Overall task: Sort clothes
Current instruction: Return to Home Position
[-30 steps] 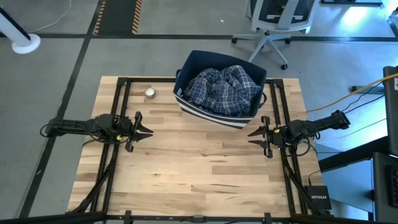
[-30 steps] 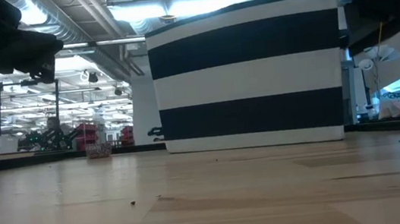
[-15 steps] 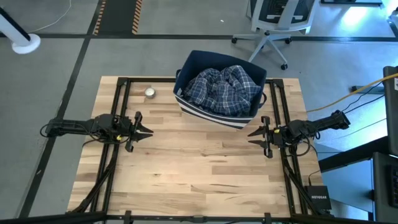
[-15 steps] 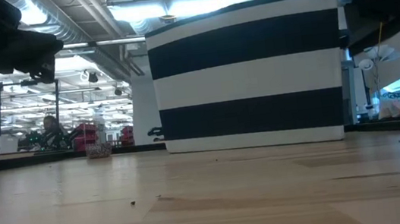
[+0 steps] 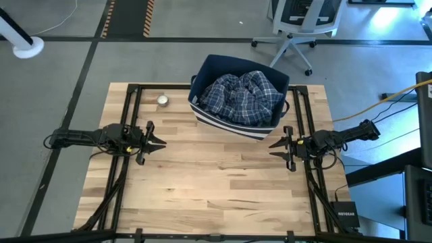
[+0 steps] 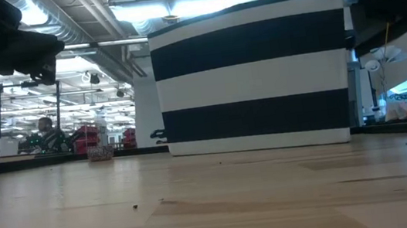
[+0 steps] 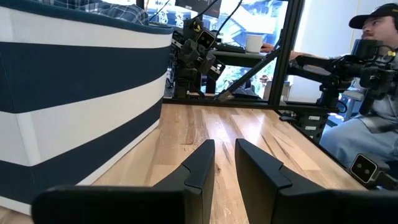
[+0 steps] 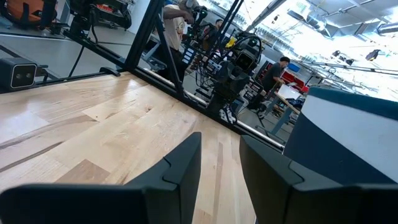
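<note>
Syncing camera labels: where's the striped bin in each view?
High: striped bin at the table's far centre, plaid shirt inside.
Low: bin fills the centre.
Left wrist: bin beside the fingers.
Right wrist: bin at the edge.
Shared landmark: wooden table.

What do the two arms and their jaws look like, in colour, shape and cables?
Both arms are slim and black, with dark cables running along them. The left gripper and the right gripper each end in two flat, dark, angular jaws, with black fittings just behind them. No markings can be read on them.
</note>
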`<state>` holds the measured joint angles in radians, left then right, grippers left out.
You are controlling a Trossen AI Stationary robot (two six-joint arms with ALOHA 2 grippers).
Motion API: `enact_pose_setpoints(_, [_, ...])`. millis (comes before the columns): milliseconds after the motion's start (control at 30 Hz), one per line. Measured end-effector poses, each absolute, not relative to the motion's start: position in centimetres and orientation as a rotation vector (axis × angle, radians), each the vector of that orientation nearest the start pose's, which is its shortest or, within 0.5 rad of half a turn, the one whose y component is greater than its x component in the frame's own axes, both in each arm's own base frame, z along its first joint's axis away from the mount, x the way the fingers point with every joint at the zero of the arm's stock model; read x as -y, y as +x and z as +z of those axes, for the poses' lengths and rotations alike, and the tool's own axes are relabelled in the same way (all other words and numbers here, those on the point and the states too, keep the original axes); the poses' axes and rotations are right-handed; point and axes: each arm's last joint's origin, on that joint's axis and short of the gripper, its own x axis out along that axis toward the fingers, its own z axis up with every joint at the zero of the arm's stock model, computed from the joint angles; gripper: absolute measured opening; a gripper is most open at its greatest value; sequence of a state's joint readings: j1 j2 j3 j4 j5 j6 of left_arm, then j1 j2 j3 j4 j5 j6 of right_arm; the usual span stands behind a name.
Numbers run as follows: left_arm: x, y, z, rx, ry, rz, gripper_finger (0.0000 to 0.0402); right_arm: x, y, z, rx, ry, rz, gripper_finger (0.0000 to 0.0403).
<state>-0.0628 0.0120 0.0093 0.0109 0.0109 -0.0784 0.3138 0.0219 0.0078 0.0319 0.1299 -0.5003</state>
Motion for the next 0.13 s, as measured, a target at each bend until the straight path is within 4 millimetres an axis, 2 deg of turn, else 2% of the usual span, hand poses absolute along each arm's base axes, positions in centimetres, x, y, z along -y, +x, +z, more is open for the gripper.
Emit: enact_pose_setpoints(133, [0.65, 9.77, 16.68, 0.005, -0.079, -0.074, 0.0059, -2.68, 9.47, 16.75, 0.063, -0.495, 0.176, 0.0129])
